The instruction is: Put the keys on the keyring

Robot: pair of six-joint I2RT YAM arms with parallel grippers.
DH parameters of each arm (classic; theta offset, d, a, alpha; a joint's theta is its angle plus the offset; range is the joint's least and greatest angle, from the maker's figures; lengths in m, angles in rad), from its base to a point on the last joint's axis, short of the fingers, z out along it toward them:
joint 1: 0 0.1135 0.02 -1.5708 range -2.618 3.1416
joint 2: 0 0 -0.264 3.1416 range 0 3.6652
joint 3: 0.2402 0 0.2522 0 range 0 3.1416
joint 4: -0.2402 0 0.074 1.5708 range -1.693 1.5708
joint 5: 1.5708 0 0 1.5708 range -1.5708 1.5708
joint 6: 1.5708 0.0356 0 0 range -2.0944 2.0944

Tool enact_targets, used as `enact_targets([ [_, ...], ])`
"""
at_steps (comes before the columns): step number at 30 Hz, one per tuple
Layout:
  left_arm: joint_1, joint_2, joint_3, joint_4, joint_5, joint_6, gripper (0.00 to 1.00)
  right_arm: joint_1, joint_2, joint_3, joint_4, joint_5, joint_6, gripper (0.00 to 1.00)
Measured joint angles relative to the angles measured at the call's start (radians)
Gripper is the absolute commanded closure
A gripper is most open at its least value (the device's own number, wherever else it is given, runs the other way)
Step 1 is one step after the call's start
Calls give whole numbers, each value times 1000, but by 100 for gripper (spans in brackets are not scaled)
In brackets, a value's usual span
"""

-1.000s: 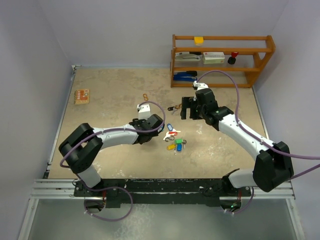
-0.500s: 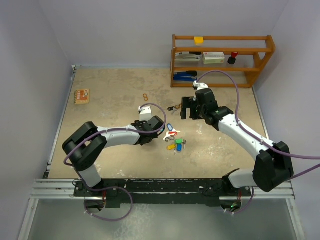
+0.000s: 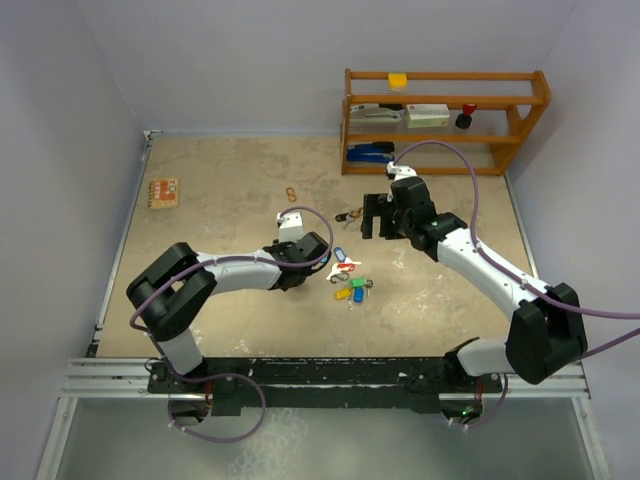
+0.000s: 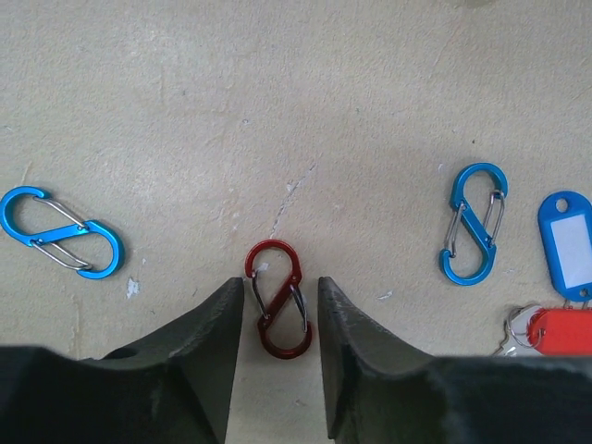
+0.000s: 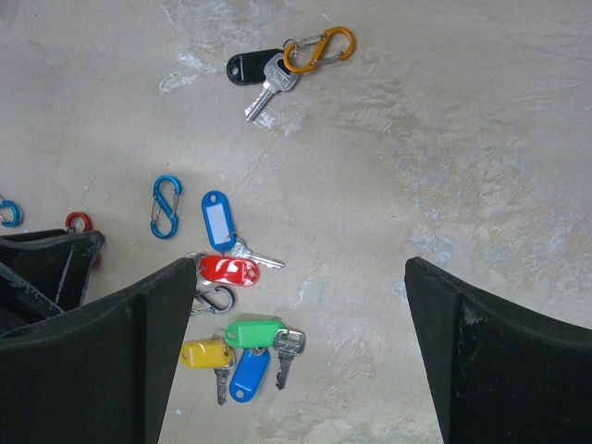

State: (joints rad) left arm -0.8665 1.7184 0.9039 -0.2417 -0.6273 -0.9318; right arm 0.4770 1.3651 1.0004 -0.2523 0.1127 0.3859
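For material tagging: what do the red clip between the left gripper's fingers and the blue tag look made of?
Red clip: likely anodised metal, glossy coloured body with bare silvery wire gates. Blue tag: probably plastic, smooth uniform frame around a white label window.

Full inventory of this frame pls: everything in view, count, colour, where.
keys: five, tags blue, red, green, yellow, blue; clustered at centre.
black key: one, farther back, on an orange clip.
blue clips: two, either side of the left hand.
red clip: one, between the left hand's fingers.
silver clip: one, beside the red tag.
small orange loop: one, alone, back of table.
spiral notebook: one, orange, far left.
shelf: one, wooden, back right; holds yellow block, blue stapler, white box.
left hand: one, black fingers straddling red clip.
right hand: one, open, near the black key.
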Motion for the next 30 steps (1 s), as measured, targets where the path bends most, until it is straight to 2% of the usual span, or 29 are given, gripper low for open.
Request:
enact_targets([
  [4, 0, 2, 0, 3, -5, 0, 99, 0, -3, 0, 0, 0, 0, 3],
  [5, 0, 2, 0, 6, -6, 0, 100, 0, -5, 0, 0, 0, 0, 3],
  [24, 0, -13, 6, 16, -6, 38, 100, 0, -10, 0, 0, 0, 0, 3],
  [30, -20, -21, 67, 17, -19, 90, 100, 0, -10, 0, 0, 2, 0, 3],
])
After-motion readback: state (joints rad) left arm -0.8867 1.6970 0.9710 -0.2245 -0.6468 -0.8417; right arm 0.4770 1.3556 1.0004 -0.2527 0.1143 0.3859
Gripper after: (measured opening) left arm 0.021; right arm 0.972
